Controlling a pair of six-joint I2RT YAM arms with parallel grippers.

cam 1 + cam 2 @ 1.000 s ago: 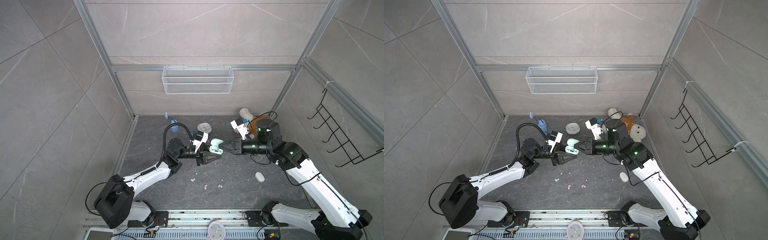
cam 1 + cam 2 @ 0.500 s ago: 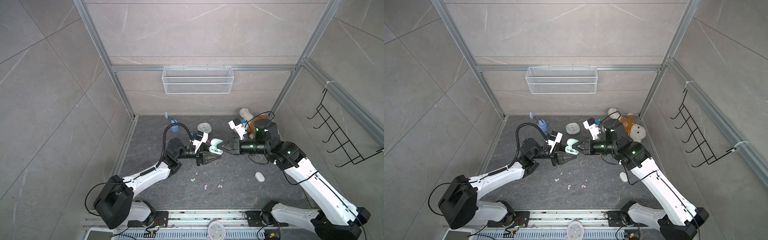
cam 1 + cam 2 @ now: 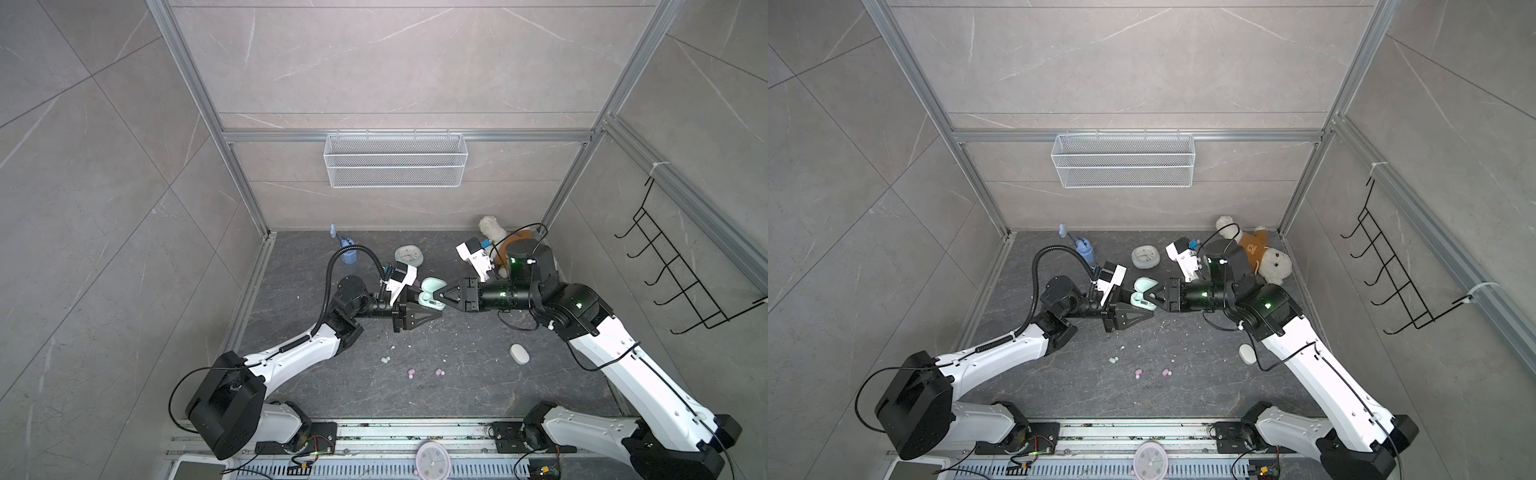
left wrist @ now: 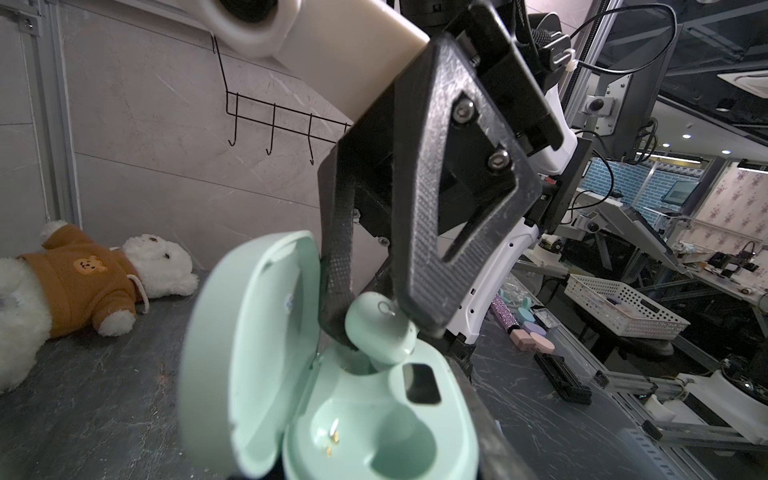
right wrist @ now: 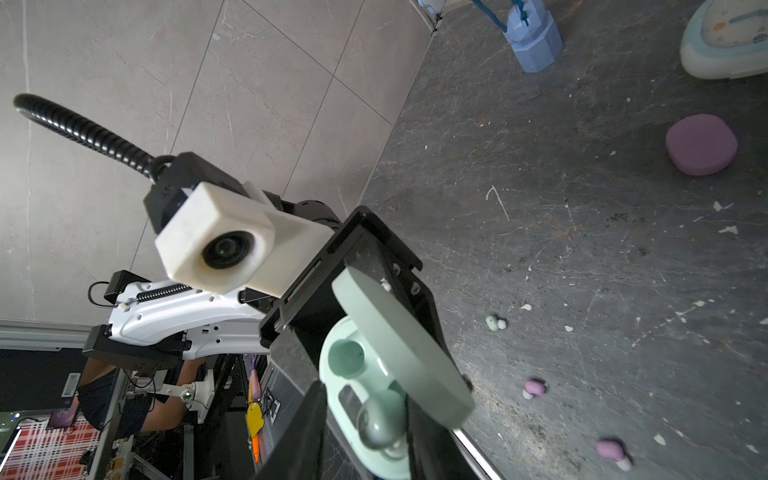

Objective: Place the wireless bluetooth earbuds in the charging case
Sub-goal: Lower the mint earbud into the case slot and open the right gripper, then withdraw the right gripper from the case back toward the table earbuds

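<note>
My left gripper [image 3: 430, 304] is shut on the mint green charging case [image 3: 430, 296], held above the floor with its lid [image 4: 249, 332] swung open. One mint earbud [image 4: 378, 328] sits in the case's far slot, stem down. The near slot [image 4: 399, 444] is empty. My right gripper [image 3: 434, 301] reaches in from the right. Its fingers flank that earbud [image 5: 378, 419] slightly open, with a gap on one side. On the floor lie another mint earbud [image 3: 385, 360] and two pink ones [image 3: 411, 374] [image 3: 439, 372].
A white closed case [image 3: 519, 354] lies on the floor at the right, and a purple case [image 5: 701, 143] behind the grippers. A round clock [image 3: 409, 255], a blue bottle [image 3: 348, 252] and a teddy bear [image 3: 1262, 257] stand at the back. White crumbs are scattered about.
The right gripper's jaws have parted a little around the mint earbud, which now rests in the case's slot. Both arms have hardly moved.
</note>
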